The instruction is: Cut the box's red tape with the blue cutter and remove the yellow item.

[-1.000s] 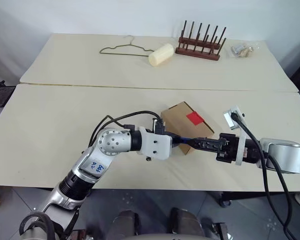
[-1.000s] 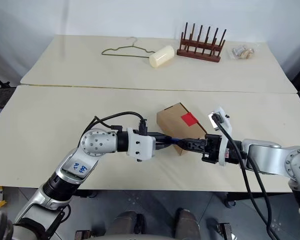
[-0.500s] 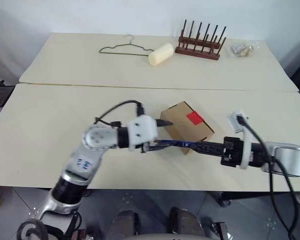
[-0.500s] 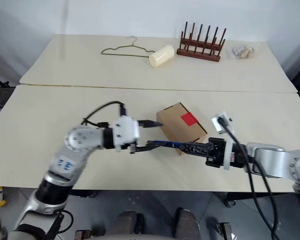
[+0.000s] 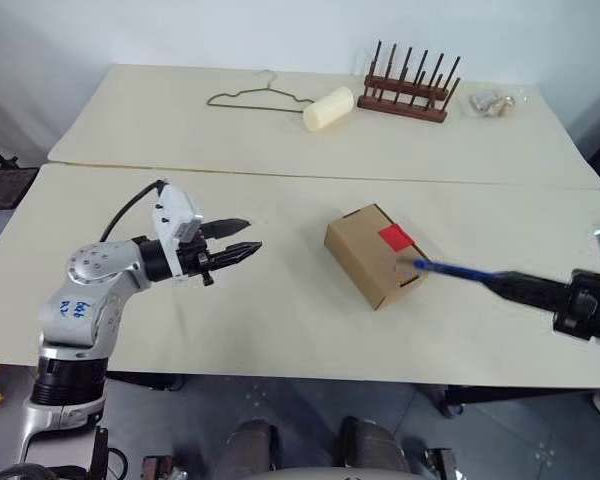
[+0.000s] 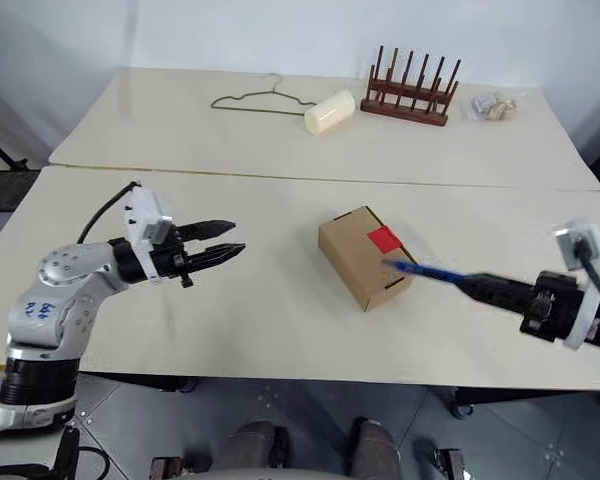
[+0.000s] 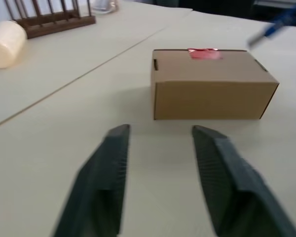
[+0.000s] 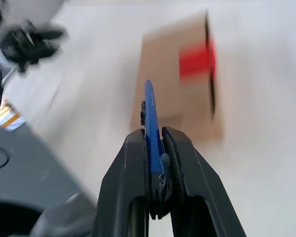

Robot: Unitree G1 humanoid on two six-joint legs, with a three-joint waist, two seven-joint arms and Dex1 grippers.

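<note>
Right hand (image 8: 155, 148) – grips blue cutter (image 5: 458, 271) | box (image 5: 374, 254) blurred

A small brown box (image 5: 373, 254) of matt cardboard is seen, bearing a glossy red tape patch (image 5: 394, 237). Far behind, a dark wooden peg rack (image 5: 408, 90) stands right of a thin metal wire hanger (image 5: 256, 97).

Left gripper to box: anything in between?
Nothing. Bare tabletop between the left gripper and the box, seen in the left eye and left wrist views.
</note>
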